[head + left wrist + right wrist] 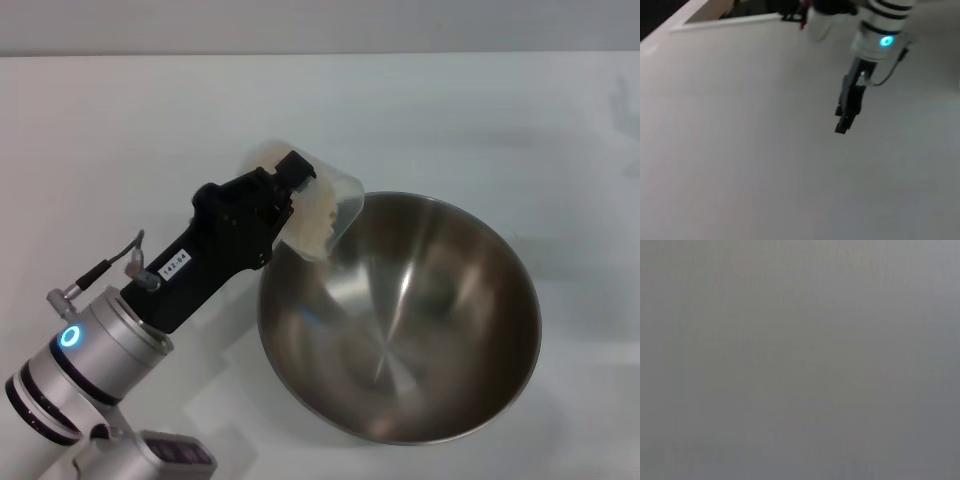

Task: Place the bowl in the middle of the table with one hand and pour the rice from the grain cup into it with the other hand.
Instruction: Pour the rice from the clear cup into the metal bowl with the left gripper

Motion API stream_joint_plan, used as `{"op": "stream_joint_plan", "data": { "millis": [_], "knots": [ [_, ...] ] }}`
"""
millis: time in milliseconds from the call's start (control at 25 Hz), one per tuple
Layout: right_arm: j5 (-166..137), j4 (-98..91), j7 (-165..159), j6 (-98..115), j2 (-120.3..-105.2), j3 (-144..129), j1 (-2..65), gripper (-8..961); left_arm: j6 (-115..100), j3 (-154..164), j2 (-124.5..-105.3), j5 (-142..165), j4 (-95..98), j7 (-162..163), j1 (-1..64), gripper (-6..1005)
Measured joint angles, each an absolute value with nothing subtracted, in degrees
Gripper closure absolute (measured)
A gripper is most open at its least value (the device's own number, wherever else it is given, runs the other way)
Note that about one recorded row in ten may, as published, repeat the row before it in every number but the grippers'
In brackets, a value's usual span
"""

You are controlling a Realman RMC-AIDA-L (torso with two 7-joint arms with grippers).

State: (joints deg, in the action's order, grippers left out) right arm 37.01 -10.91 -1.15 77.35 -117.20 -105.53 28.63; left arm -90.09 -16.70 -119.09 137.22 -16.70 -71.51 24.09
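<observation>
On the plain white table (120,130) stands the bowl (400,320), and just over its far-left rim the left gripper (285,200), clamped on the grain cup (315,210), tips it so the rice (310,228) heaps toward the bowl.

A small white label (176,266) on the black body of the left gripper (296,190) carries a short line of dark characters, seen from the head view. The print appears to be three characters, a dash and two more, but the letters are too small to read with certainty. No other writing, brand or number is legible on the bowl (430,330), the grain cup (325,205) or the table (120,130). The left wrist view and the right wrist view show no readable text.
</observation>
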Motion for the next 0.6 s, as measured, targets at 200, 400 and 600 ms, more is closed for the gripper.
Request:
{"op": "stream_joint_plan", "data": {
  "millis": [200,400,600],
  "knots": [
    [37.0,-10.9,1.4,77.4,-117.09,-105.5,28.8,407,-90.3,-16.8,-119.09,139.1,-16.5,-83.9,24.7,966],
    [37.0,-11.0,1.7,77.4,-117.07,-105.5,28.8,406,-90.5,-17.2,-119.09,141.7,-16.3,-92.5,25.2,967],
    [36.8,-10.9,1.7,77.4,-117.07,-105.1,28.7,406,-90.8,-17.3,-119.09,144.4,-16.3,-100.6,26.0,968]
  ]
}}
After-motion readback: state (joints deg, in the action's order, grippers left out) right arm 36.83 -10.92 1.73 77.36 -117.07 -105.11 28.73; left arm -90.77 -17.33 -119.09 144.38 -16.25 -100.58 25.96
